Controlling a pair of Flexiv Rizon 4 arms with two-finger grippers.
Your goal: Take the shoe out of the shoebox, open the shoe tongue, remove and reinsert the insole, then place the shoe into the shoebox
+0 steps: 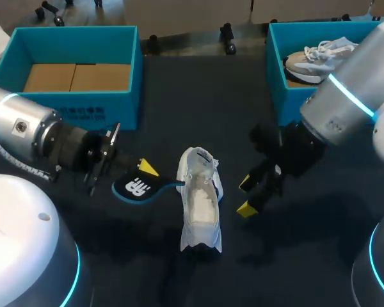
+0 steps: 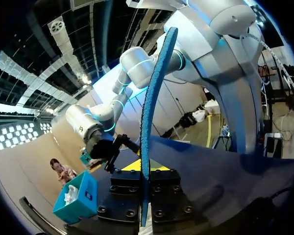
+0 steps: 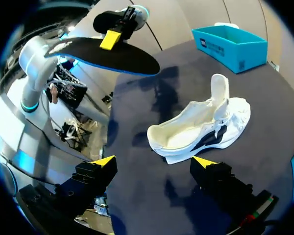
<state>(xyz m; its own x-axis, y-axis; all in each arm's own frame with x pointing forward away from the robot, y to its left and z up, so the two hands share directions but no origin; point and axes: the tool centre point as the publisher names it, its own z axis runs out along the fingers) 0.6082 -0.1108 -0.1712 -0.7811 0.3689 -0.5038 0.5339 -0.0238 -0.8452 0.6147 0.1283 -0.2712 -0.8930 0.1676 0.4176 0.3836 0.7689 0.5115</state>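
At nine o'clock of the shoe (image 1: pixel 200 198), our left hand (image 1: pixel 146 170) grips the insole (image 1: pixel 134 187); at three, our right hand (image 1: pixel 246 196) hangs released.

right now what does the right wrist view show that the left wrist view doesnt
Only the right wrist view: the white shoe on the table, tongue pulled open. Only the left wrist view: a teal shoebox with another shoe inside. Both: the insole, clamped in the left gripper and held off the table, and the open right gripper.
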